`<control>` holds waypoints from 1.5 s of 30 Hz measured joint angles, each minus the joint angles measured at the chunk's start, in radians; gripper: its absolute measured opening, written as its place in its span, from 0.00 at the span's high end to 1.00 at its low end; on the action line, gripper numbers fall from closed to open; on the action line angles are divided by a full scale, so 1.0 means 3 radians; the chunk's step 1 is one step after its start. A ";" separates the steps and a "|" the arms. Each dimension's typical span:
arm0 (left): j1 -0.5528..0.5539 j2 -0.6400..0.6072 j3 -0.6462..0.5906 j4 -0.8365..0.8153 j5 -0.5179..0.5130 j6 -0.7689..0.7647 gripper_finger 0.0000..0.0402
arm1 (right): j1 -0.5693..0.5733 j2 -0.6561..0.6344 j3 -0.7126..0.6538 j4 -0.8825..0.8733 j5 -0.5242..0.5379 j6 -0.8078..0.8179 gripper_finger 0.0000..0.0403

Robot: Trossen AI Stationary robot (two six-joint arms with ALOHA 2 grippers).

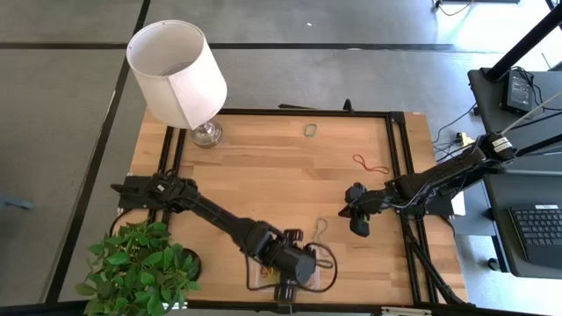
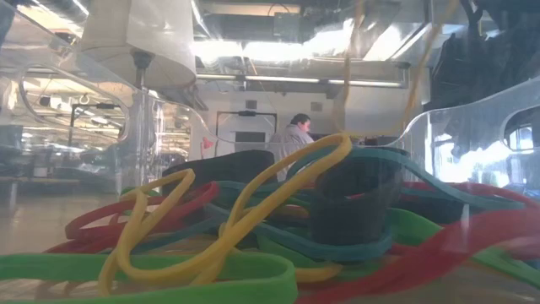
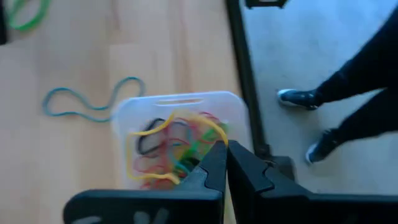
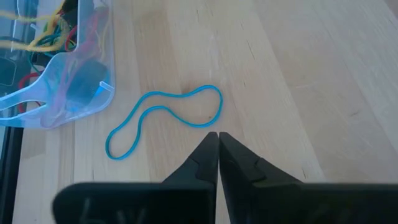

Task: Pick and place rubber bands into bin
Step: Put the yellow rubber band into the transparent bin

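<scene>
The clear bin (image 1: 297, 274) sits near the table's near edge and holds several rubber bands (image 3: 168, 149) in red, yellow and green; the low view looks across that pile (image 2: 253, 228). My left gripper (image 3: 225, 149) is shut right above the bin. A blue band (image 4: 168, 115) lies flat on the wood beside the bin (image 4: 68, 74), and my right gripper (image 4: 219, 135) hovers shut just off its end. A red band (image 1: 371, 164) and a small dark band (image 1: 310, 130) lie farther back on the table. My left gripper pinches a yellow rubber band (image 3: 214, 132) between its fingertips from above, over the bin. Two thin yellow strands (image 2: 353, 59) hang down from the gripper, while the band's lower end is in the air above the other bands. The exact spot held is hidden by the fingers.
A white-shaded lamp (image 1: 180, 70) stands at the far left corner and a green plant (image 1: 140, 268) at the near left corner. A green band (image 3: 28, 15) lies on the wood. A person's legs (image 3: 348, 106) stand beside the table; another person (image 2: 295, 135) is in the room behind.
</scene>
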 joint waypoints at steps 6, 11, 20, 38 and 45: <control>-0.0134 0.0000 0.0000 -0.0005 0.0108 -0.0162 0.99 | 0.0000 0.0000 0.0000 0.0018 0.0006 0.0173 0.96; -0.0168 -0.0001 -0.0064 -0.0149 -0.0348 -0.0154 0.99 | 0.0000 0.0000 0.0000 0.0022 0.0008 0.0297 0.96; 0.0124 0.0057 -0.0563 0.0029 -0.0126 0.0395 0.99 | 0.0000 0.0000 0.0000 0.0159 0.0011 0.0783 0.96; 0.0230 0.0149 -0.1231 0.0544 0.0529 0.1150 0.98 | 0.0605 0.0001 0.0200 0.0018 0.0633 0.1610 1.00; 0.0229 0.0071 -0.1228 0.0324 0.0507 0.1178 0.82 | 0.0742 0.0001 0.0200 -0.0058 0.0646 0.1876 1.00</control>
